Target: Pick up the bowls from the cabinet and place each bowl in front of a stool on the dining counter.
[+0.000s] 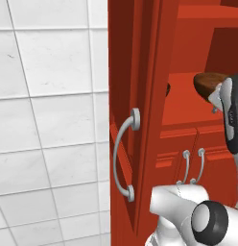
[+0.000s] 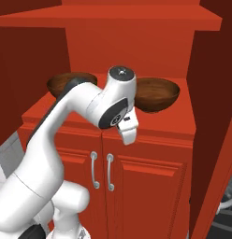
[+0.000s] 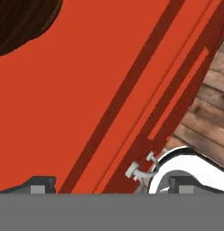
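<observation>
White arm rose from the base, elbow bent high, forearm reached forward, wrist turned downward, gripper (image 3: 109, 186) pointed down, its two dark fingertips (image 3: 40, 185) stood wide apart, nothing between them, hand body directly above the fingers.

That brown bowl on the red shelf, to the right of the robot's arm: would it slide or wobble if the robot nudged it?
Probably both. The bowl looks glossy and sits on a smooth red shelf, so it may slide easily. Its rounded underside suggests it might rock when pushed. It looks like rigid wood, so it should keep its shape.
</observation>
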